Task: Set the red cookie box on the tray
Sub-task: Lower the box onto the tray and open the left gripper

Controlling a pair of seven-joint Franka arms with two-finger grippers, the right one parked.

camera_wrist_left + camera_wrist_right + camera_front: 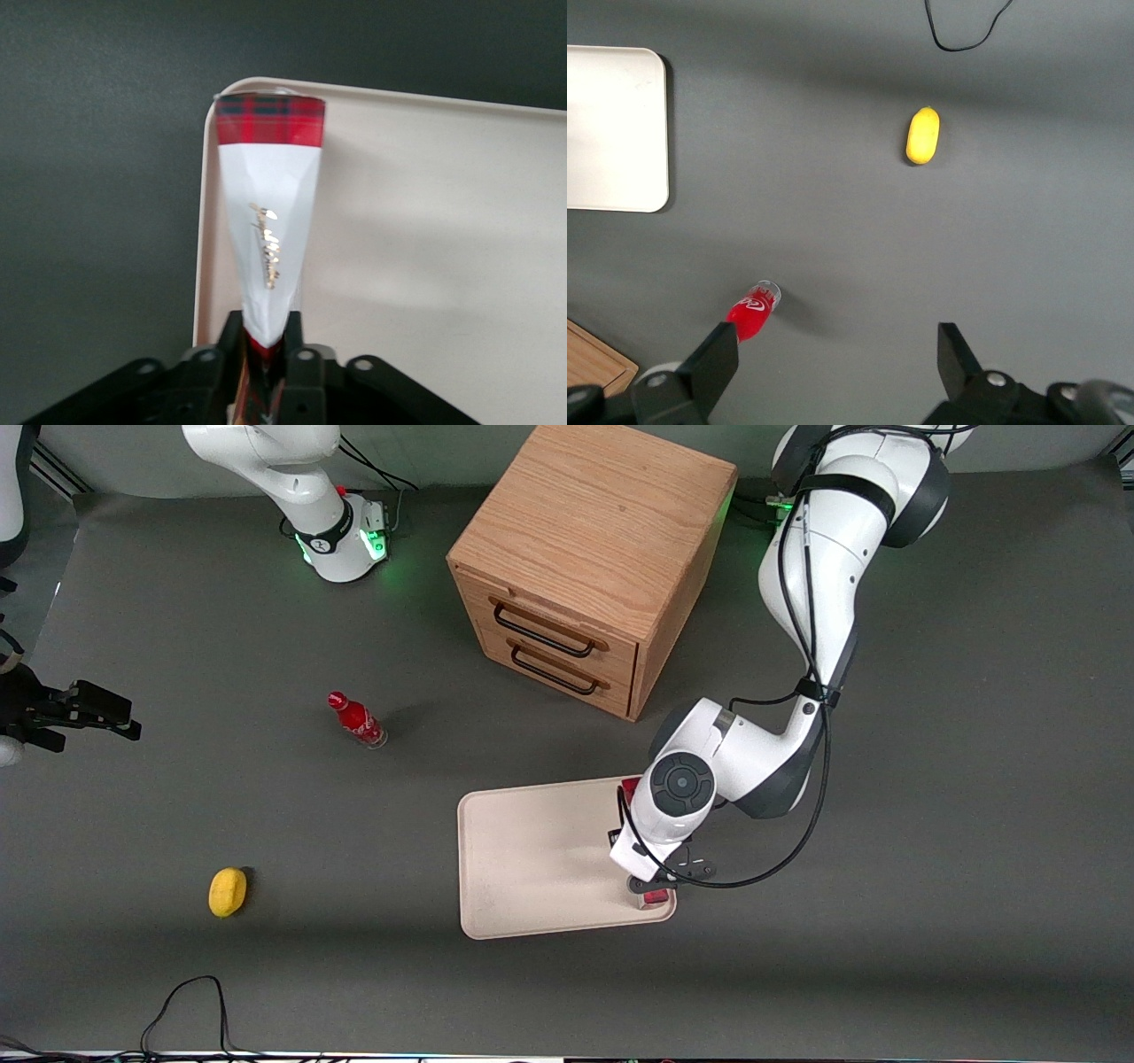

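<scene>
The box [268,212], held in the gripper [263,354], carries gold script on its white face; the script is not legible. The bottle [356,720] bears white lettering, also unreadable.

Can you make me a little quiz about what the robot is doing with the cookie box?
1. True or false: the pincer is gripping the red cookie box over the tray.
2. Which thing lies nearer the front camera: (a) the yellow lemon or (b) the small red bottle?
3. Fill in: the wooden cabinet shows ___ drawer handles.

Key:
1. True. The wrist view shows the box clamped in the pincer, near the tray's rim toward the working arm's end.
2. (a), the lemon.
3. Two.
</scene>
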